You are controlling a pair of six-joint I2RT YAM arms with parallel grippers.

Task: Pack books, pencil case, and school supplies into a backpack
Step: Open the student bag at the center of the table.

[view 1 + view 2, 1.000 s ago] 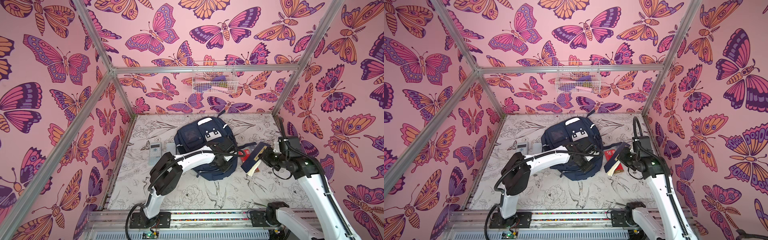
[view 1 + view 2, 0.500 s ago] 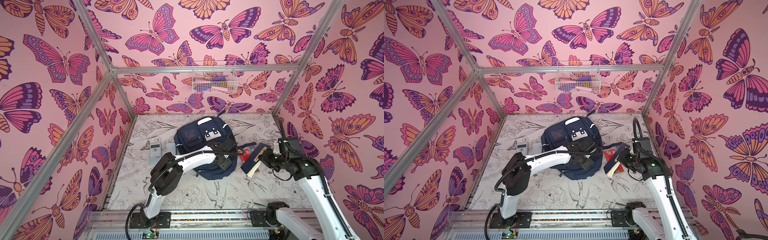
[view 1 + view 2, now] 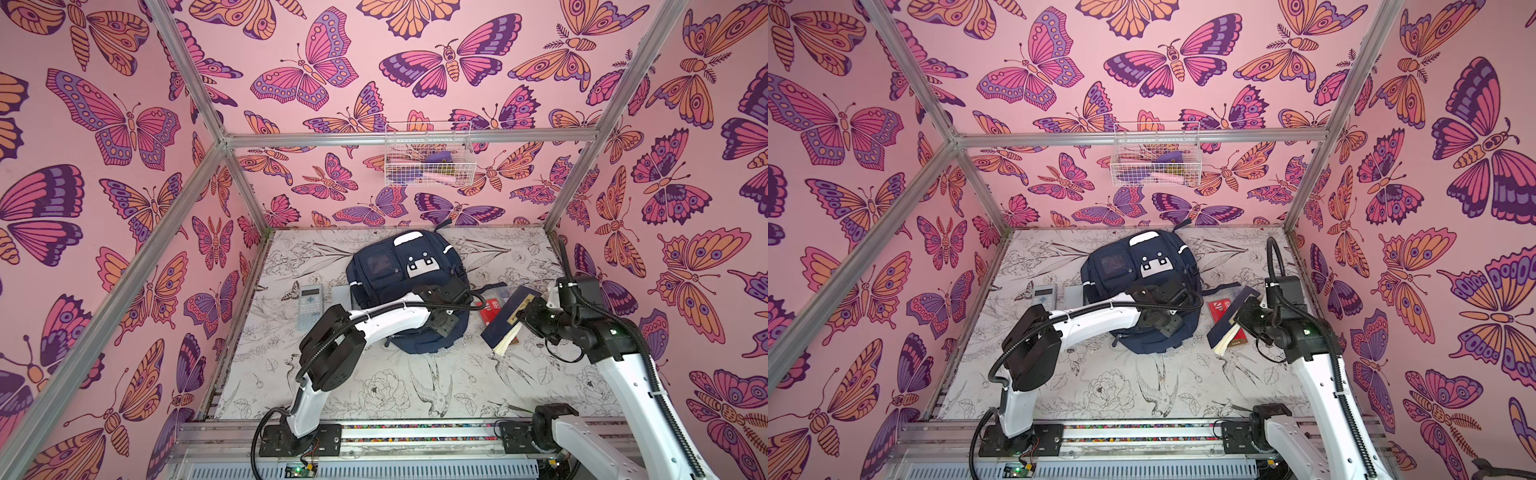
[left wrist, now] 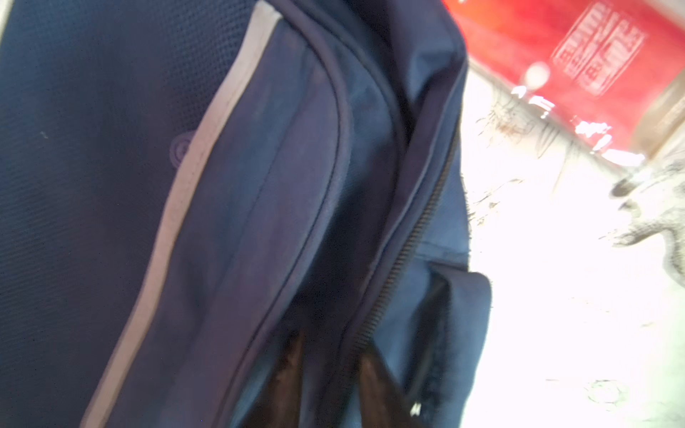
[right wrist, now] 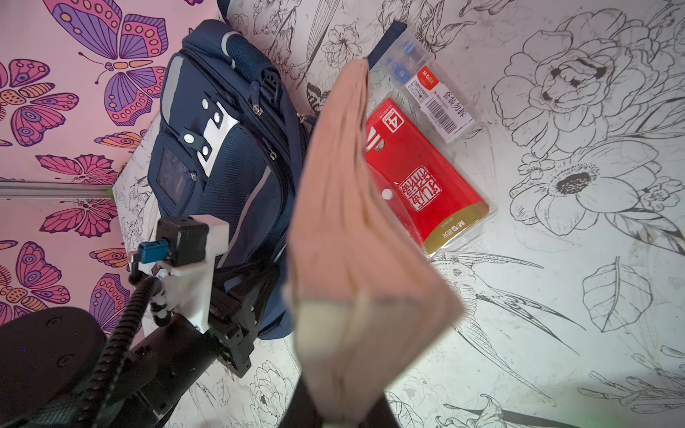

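The navy backpack (image 3: 390, 270) (image 3: 1121, 270) lies flat mid-table. My left gripper (image 3: 445, 326) (image 4: 333, 355) is at its near right edge, open over the backpack's zip band (image 4: 404, 255), which runs between the two dark fingers. My right gripper (image 3: 524, 318) (image 5: 333, 400) is shut on a dark blue book (image 3: 509, 322) (image 3: 1227, 324), held tilted off the table right of the bag, with its page edges (image 5: 344, 222) facing the wrist camera. A pale calculator (image 3: 311, 305) lies left of the bag. A red flat pack (image 5: 419, 178) and a clear labelled box (image 5: 433, 92) lie under the book. I cannot single out a pencil case.
A grey flat item (image 3: 341, 294) lies between the calculator and the bag. A white wire basket (image 3: 428, 160) hangs on the back wall. Metal frame posts and butterfly walls close in the left, right and back sides. The arm bases sit on the front rail.
My left gripper opened wide and is still open at the backpack's zip edge, shifting slightly toward the front. The right gripper and its book have barely moved.
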